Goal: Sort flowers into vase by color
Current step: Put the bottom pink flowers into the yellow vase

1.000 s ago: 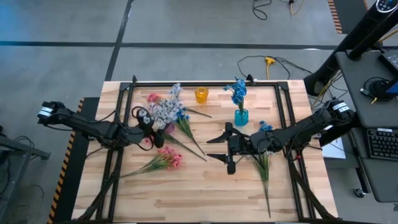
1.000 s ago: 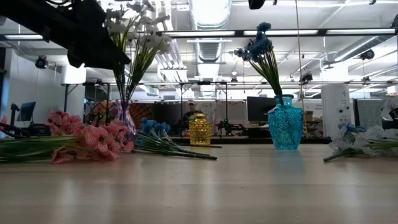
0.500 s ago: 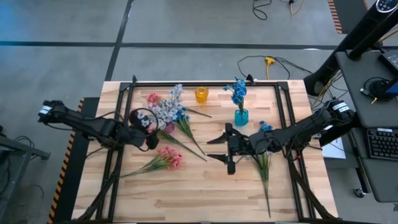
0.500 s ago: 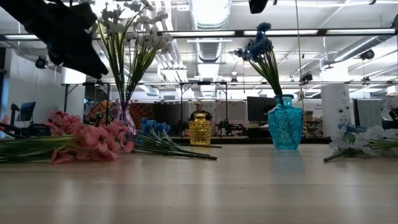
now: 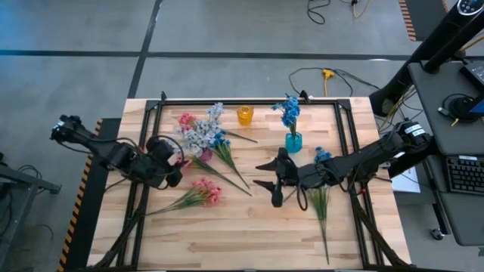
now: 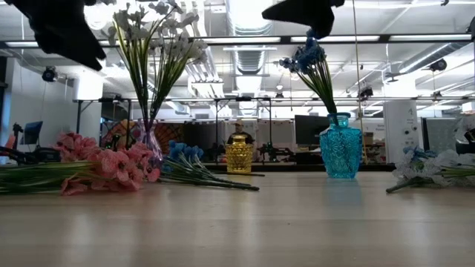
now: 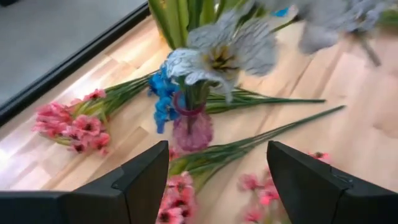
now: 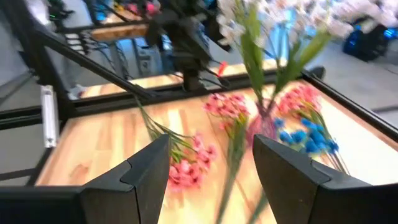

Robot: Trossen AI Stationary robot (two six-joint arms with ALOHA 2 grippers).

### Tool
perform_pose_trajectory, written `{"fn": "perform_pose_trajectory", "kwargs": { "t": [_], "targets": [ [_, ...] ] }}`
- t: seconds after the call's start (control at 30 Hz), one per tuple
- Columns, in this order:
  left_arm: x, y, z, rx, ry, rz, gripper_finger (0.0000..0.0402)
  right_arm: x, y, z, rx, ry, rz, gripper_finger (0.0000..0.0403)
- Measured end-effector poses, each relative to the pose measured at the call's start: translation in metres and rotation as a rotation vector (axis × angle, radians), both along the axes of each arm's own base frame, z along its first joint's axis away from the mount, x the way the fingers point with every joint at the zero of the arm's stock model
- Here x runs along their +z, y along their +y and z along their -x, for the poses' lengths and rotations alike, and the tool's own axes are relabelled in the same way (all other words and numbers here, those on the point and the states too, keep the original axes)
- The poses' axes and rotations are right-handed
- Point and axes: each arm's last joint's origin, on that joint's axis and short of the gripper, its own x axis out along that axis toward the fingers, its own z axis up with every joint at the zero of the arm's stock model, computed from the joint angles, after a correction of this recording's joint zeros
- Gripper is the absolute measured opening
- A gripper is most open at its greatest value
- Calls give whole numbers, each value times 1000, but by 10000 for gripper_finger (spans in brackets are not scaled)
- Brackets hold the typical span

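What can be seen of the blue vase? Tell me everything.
The blue vase is translucent turquoise glass with a textured, faceted body and a narrower neck. It stands upright on the wooden table, at the back right of center. A sprig of blue flowers rises from its mouth, stems leaning left in the low view. Neither gripper touches it.

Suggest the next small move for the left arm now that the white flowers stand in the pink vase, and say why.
Probably lower the left gripper, open and empty, toward the loose pink flowers on the table nearby. The white flowers already stand in the pink vase, while these pink sprigs are unsorted and lie on its side.
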Motion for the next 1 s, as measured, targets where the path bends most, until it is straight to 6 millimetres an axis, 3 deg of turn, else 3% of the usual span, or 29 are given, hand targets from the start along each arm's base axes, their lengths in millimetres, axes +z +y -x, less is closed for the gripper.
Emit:
{"fn": "perform_pose_trajectory", "kwargs": {
  "t": [0.2, 0.4, 0.6, 1.0],
  "targets": [
    [12, -10, 4, -40, -59, 53, 254, -2, -8, -3, -50, 11, 1, 219],
    [11, -27, 5, -166, -48, 121, 254, -12, -8, -2, -40, 97, 6, 219],
    [-7, -56, -1, -322, 96, 254, 254, -28, -7, 5, -7, 255, -98, 219],
    [-66, -101, -21, -278, 521, 379, 254, -38, 5, 16, 51, 383, -200, 219]
  ]
}}
